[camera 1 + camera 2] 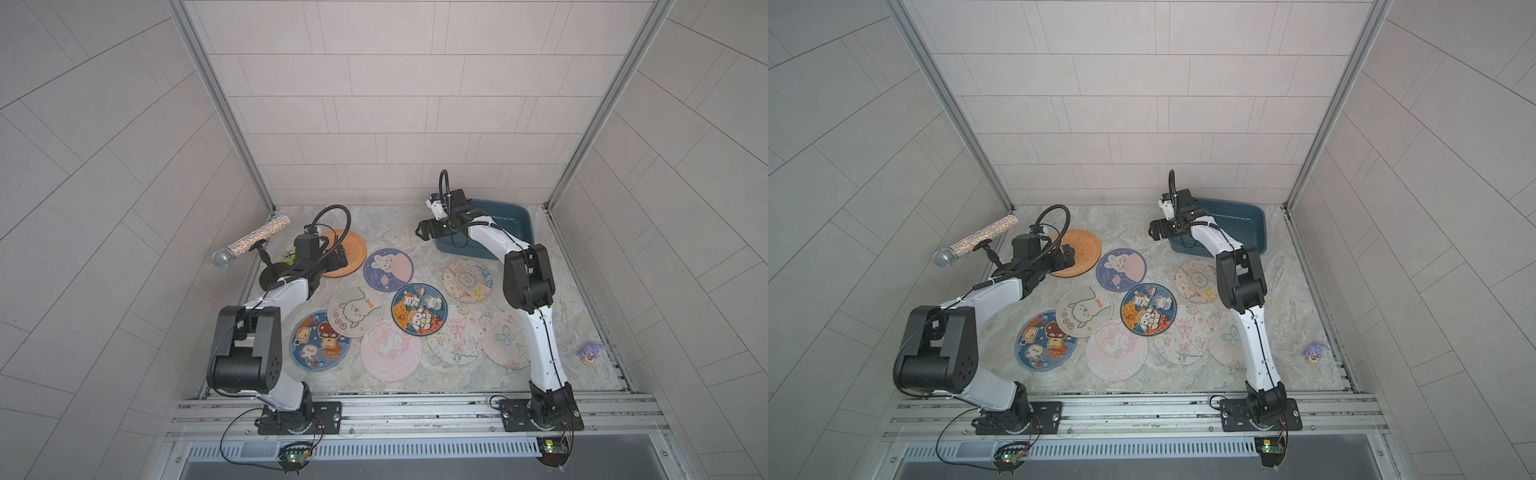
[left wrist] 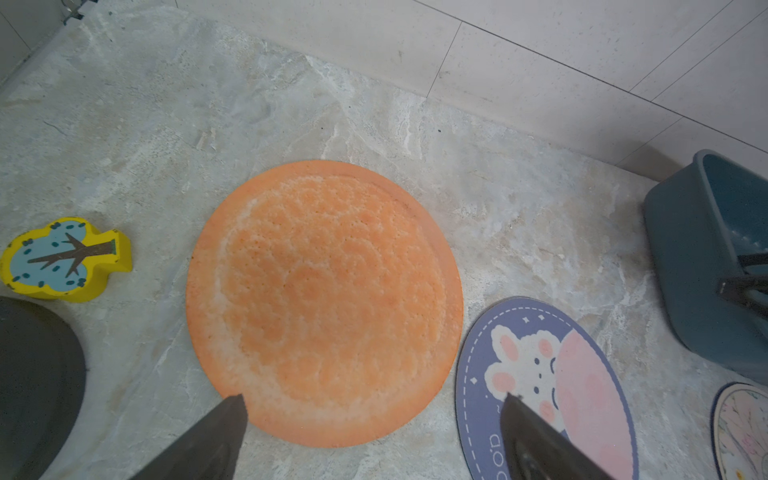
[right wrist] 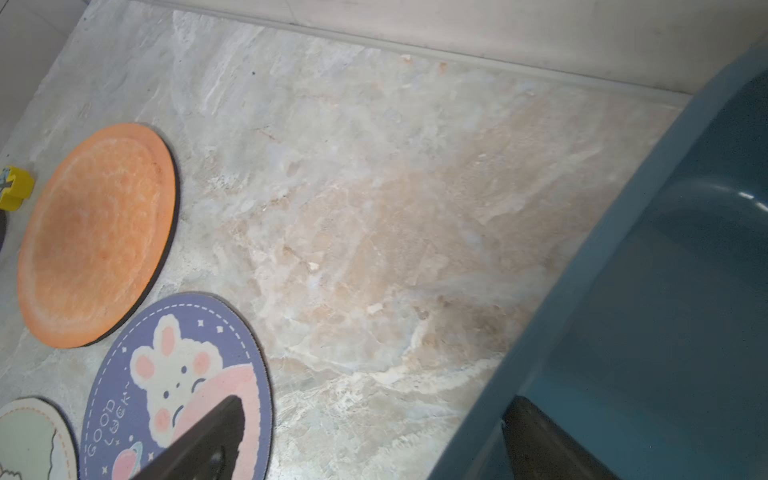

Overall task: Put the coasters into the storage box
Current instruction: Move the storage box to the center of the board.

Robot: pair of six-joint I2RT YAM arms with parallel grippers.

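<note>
orange coaster (image 2: 324, 303) under wide-spread empty left fingers (image 2: 216, 436); right fingers (image 3: 208, 440) wide, empty

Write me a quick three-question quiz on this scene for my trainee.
1. True or false: the box already holds a coaster.
2. The left gripper hovers over which coaster? A) orange B) pink C) alpaca
3. How many coasters lie on the table?

Key: 1 false; 2 A; 3 nine.
</note>
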